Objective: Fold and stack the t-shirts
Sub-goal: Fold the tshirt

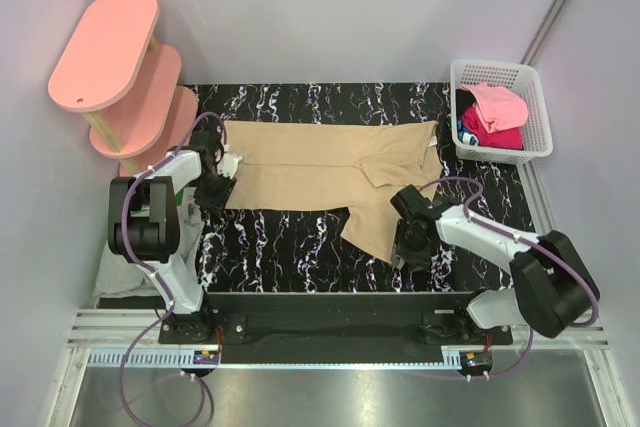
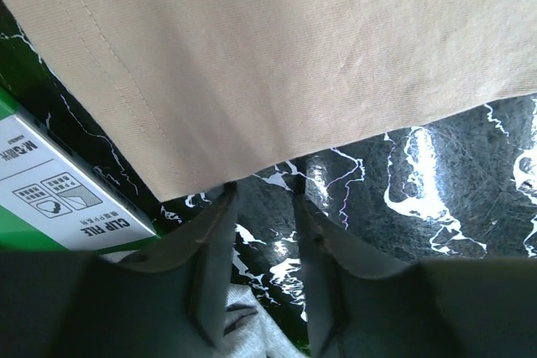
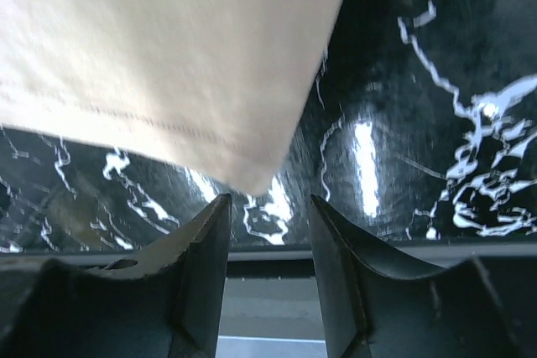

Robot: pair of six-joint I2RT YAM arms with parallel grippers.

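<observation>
Tan t-shirt [image 1: 300, 179] spread across black marbled table [image 1: 280, 247]. Left gripper [image 2: 264, 194] narrowly parted, empty, just off t-shirt's near-left corner. Right gripper [image 3: 270, 207] narrowly parted, empty, just off t-shirt's near-right flap tip.

Left gripper [image 2: 264, 193] parted, empty, just short of tan t-shirt [image 2: 277, 56] hem; grey cloth [image 2: 252, 329], perhaps shirt, beneath.

This is a robotics lab test cell. Plain pale walls [image 1: 330, 7] box in a black marbled tabletop [image 1: 290, 247]. The left arm [image 1: 150, 217] and right arm [image 1: 500, 242] are bolted beside a metal rail [image 1: 330, 355] along its near edge, and a white basket [image 1: 497, 67] sits at its far right corner.
</observation>
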